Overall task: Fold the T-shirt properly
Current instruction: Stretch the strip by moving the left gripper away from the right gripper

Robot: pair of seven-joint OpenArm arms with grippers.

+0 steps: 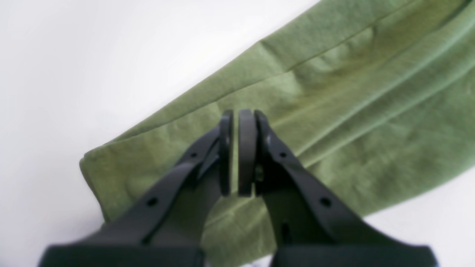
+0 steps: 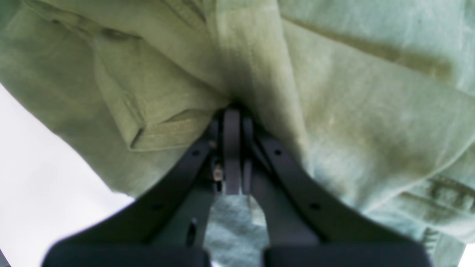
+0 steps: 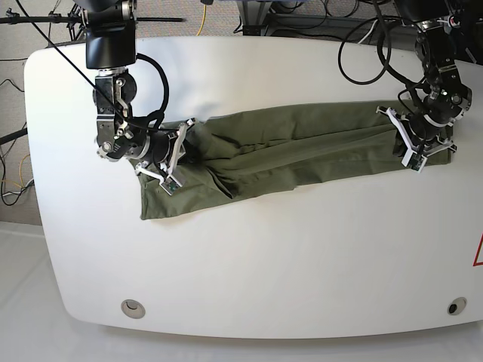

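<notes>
Fingertips of the left gripper (image 1: 237, 152) stand pressed nearly together above the T-shirt (image 3: 294, 154), only a thin slit between them, nothing visibly pinched. The right gripper (image 2: 233, 148) has its jaws shut tight, tips buried in bunched olive cloth. 2 grippers, 1 shirt: it lies stretched as a long narrow band across the white table (image 3: 264, 256), 1 arm at each end

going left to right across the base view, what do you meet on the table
bare white table → right gripper, shut on the T-shirt's bunched end → T-shirt, stretched out in a long band → left gripper, shut at the shirt's other end → bare table again
</notes>
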